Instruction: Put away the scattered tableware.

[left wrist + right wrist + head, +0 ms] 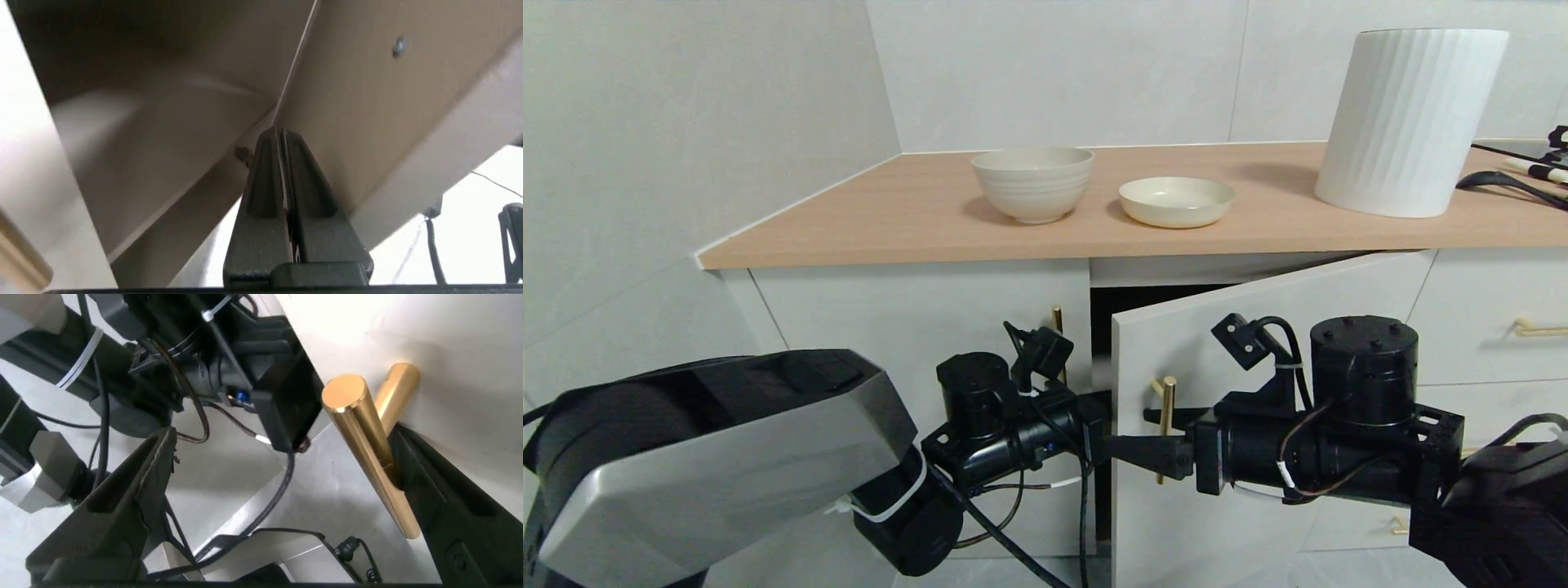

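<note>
Bowl [1033,184] and dish [1176,201] sit side by side on the counter [890,220], the bowl at 9 o'clock of the dish and just apart from it, both upright and untouched. Both my grippers are below the countertop at the cupboard, so the tableware lies up at about 12 o'clock from them, well apart. What matters now is the door [1258,327], which is ajar with its free edge swung toward me and its hinges at 3 o'clock. Its brass handle [1169,404] runs upright, 12 to 6. My right gripper [1152,433] meets it level from 3 o'clock, fingers spread with the bar between them. One finger looks to touch the bar and the other stands off. My left gripper [283,155], fingers pressed together like a wedge, pokes into the gap at the door's free edge from 9 o'clock. I judge the door must swing wider before anything goes in, and the pull should run across the bar's axis. For the bowl, my left arm is nearer.
</note>
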Tool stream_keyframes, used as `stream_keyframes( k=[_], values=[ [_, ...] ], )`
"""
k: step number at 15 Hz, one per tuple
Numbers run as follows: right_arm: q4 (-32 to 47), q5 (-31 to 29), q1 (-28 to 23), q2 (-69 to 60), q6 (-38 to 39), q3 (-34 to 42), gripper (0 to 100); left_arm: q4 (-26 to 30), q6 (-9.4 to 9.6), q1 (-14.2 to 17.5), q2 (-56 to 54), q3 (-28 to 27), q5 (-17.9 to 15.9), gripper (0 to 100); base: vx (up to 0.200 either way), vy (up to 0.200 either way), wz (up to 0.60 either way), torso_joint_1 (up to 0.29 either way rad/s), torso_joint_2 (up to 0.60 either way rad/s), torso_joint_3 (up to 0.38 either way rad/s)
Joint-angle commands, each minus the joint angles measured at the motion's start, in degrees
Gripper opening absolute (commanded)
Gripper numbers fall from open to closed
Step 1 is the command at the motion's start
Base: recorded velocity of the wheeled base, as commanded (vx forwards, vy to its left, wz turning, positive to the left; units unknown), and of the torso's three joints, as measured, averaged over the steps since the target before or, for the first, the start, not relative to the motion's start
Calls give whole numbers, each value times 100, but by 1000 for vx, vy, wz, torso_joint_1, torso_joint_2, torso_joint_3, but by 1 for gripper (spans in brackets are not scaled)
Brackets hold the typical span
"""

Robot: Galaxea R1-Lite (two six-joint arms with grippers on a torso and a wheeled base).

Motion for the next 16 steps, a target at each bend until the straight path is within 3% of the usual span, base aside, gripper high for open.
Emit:
stream_keyframes(
  k=[1, 4, 6, 15, 16],
  values=[
    [-6, -60, 94, -6, -17, 67, 100, 10, -3, -73, 23, -52, -25, 0, 0, 0, 0, 0, 0, 0],
    [-33, -684, -12, -15, -711, 208, 100, 10, -21, -126, 32, -113, -25, 0, 0, 0, 0, 0, 0, 0],
    [-50, -921, -82, -41, -764, 225, 100, 10, -21, -187, 32, -113, -25, 0, 0, 0, 0, 0, 0, 0],
    [-68, -957, -521, -745, -808, 524, 100, 45, -39, -196, 14, -113, -25, 0, 0, 0, 0, 0, 0, 0],
    [-68, -957, -811, -1237, -1027, 726, 100, 45, -39, -196, 6, -113, -25, 0, 0, 0, 0, 0, 0, 0]
  ],
)
